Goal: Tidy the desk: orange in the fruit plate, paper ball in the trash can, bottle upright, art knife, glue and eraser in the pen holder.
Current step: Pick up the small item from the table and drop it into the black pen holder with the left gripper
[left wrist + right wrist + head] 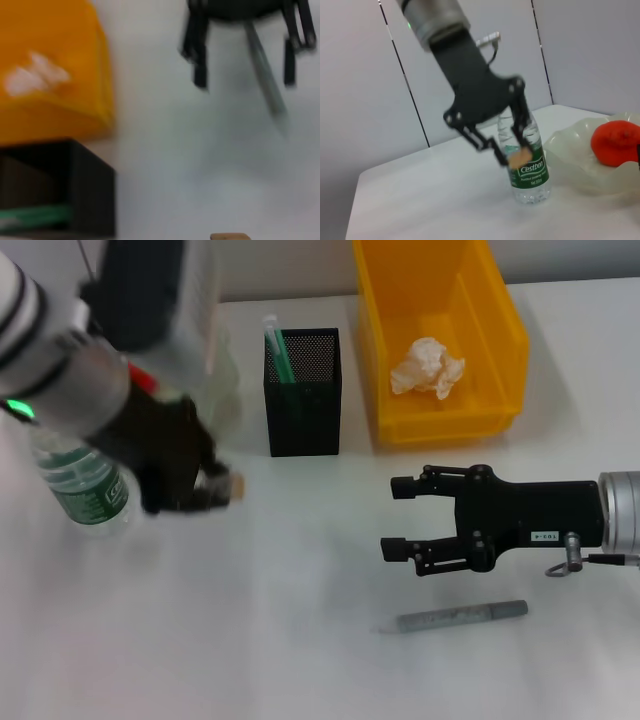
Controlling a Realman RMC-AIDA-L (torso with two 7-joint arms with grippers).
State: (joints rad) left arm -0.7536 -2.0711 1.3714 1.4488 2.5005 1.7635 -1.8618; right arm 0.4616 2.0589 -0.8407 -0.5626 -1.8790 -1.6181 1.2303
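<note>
The left end effector (222,483) hangs above the white bench (300,660), in front of and to the left of the black mesh pen holder (302,405), its fingers clamped on a small tan eraser (237,483). In the right wrist view the same eraser (520,158) sits pinched between the fingertips, in front of the upright water bottle (529,160) with the green label. That bottle (85,480) stands on the bench at the far left, partly hidden by the left arm. Beside it, the orange (616,141) lies in the pale fruit plate (575,160).

A green-and-white glue stick (277,350) stands in the pen holder. The crumpled paper ball (427,367) lies in the yellow bin (500,340) right of the holder.

The right end effector (392,517) hovers low over the bench with its fingers apart and nothing between them. Just in front of it, the grey art knife (455,617) lies flat on the bench.
</note>
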